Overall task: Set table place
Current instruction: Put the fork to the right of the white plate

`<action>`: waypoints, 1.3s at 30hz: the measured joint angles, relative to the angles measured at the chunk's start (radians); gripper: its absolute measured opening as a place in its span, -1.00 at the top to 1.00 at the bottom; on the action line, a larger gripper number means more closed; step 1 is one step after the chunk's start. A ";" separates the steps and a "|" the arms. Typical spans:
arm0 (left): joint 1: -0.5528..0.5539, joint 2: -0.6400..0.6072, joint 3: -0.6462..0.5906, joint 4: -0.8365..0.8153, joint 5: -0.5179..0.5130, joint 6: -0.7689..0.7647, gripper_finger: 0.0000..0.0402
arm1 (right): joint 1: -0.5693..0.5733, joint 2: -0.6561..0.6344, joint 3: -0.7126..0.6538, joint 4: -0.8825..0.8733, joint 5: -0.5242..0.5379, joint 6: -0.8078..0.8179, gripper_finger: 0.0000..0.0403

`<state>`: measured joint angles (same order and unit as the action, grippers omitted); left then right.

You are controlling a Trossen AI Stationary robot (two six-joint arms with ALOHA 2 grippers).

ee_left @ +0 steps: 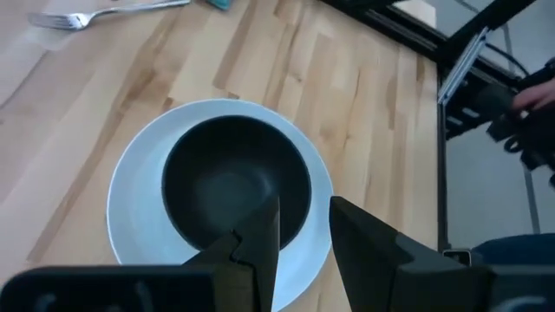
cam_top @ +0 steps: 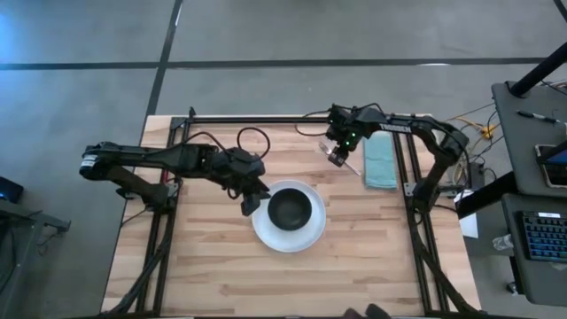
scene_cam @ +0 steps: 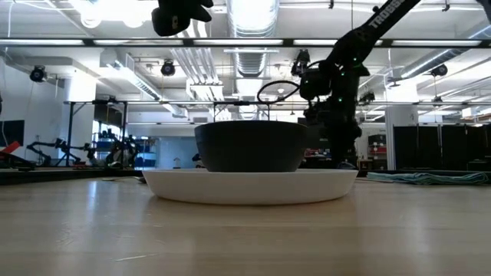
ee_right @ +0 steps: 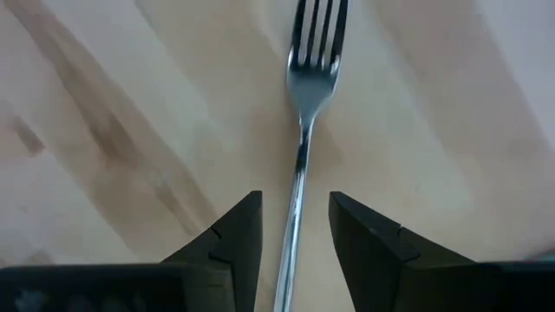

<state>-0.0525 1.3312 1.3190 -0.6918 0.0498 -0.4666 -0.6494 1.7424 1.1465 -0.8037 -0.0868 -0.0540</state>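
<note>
The black bowl [cam_top: 290, 209] sits inside the white plate [cam_top: 289, 233] near the middle of the tabletop [cam_top: 221, 275], with the teal napkin [cam_top: 380, 160] well apart near the right edge. The right wrist view shows the fork [ee_right: 302, 139] most closely, lying flat between the spread fingers of the right end effector [ee_right: 295, 227], which has not closed on it. The left end effector [ee_left: 303, 238], fingers also spread and empty, hovers at the plate's left rim on an outstretched arm.

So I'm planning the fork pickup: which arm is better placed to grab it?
The right. Its gripper is directly over the fork, open fingers either side of the handle, which lies on the table. The left gripper is open at the plate holding the bowl, farther from the fork.
</note>
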 joint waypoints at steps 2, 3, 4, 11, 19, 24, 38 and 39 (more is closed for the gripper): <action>0.000 0.000 0.000 0.009 -0.001 -0.019 0.56 | -0.006 0.028 0.035 0.000 -0.001 0.000 0.37; 0.000 0.000 0.000 0.008 -0.002 -0.027 0.56 | -0.006 0.046 0.055 -0.007 0.000 0.001 0.37; 0.000 0.000 0.000 0.008 -0.003 -0.039 0.56 | -0.007 0.064 0.077 -0.015 0.000 0.005 0.37; 0.000 0.000 0.000 0.008 -0.003 -0.079 0.56 | -0.008 0.213 0.208 -0.168 0.000 -0.003 0.37; 0.000 0.000 0.000 0.006 -0.003 -0.079 0.56 | -0.010 0.272 0.212 -0.191 0.001 -0.035 0.37; 0.000 0.000 -0.003 0.002 -0.003 -0.078 0.56 | -0.011 0.261 0.189 -0.173 0.000 -0.037 0.44; 0.001 0.000 -0.013 0.000 -0.006 -0.042 0.56 | 0.003 0.243 0.169 -0.186 0.009 0.101 0.94; 0.002 0.000 -0.013 -0.001 -0.006 -0.039 0.56 | 0.011 0.231 0.159 -0.193 0.004 0.128 0.94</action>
<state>-0.0503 1.3308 1.3064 -0.6925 0.0439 -0.5056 -0.6388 1.9739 1.3057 -0.9969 -0.0825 0.0739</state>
